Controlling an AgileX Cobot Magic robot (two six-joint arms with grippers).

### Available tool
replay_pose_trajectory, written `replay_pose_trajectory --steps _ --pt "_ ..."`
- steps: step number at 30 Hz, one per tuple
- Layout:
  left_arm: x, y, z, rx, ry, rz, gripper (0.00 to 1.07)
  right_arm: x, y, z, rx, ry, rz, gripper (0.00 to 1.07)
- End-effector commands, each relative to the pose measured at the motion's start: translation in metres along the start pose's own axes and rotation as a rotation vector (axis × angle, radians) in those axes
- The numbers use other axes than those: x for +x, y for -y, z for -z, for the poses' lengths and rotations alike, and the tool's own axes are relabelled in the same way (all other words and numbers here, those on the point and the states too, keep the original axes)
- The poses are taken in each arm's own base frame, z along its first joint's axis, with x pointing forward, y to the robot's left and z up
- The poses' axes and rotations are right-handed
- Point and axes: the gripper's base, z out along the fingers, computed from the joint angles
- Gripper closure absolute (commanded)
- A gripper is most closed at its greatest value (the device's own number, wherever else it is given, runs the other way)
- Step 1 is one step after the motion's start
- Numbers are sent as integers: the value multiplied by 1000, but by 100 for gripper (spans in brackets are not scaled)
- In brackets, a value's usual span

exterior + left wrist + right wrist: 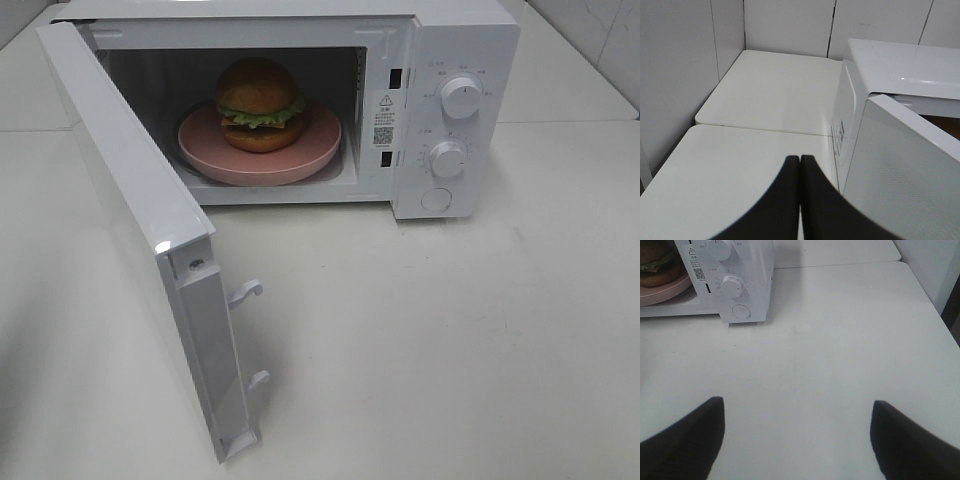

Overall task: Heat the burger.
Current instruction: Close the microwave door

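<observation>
The burger [259, 103], with a golden-brown bun, green lettuce and dark patty, sits on a pink plate [310, 150] inside the white microwave [460, 60]. The microwave door [130, 200] stands wide open toward the front left. Neither gripper shows in the exterior high view. In the left wrist view my left gripper [799, 165] is shut and empty, just outside the open door [905, 175]. In the right wrist view my right gripper [797, 410] is open and empty over the table, well short of the microwave's control panel [735, 285]; a part of the burger [657, 265] shows there.
The microwave has two knobs [460, 97] [447, 159] and a round button [436, 200] on its right panel. Door latch hooks [246, 292] stick out from the door's inner edge. The white table [450, 350] has a seam behind the microwave [765, 129], and walls stand close on the left [675, 75].
</observation>
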Motion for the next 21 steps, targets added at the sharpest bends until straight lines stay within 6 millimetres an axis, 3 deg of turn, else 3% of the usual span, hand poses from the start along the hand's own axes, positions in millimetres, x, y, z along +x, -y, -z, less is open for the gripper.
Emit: replay_pose_trajectory --steps 1,7,21 --pt "6 -1 -9 -5 70 2 107 3 0 2 -1 25 -19 31" --pt "26 -5 -31 -18 152 -38 107 3 0 2 -1 25 -19 31" --pt "72 9 -88 167 -16 -155 107 3 0 2 -1 25 -19 31"
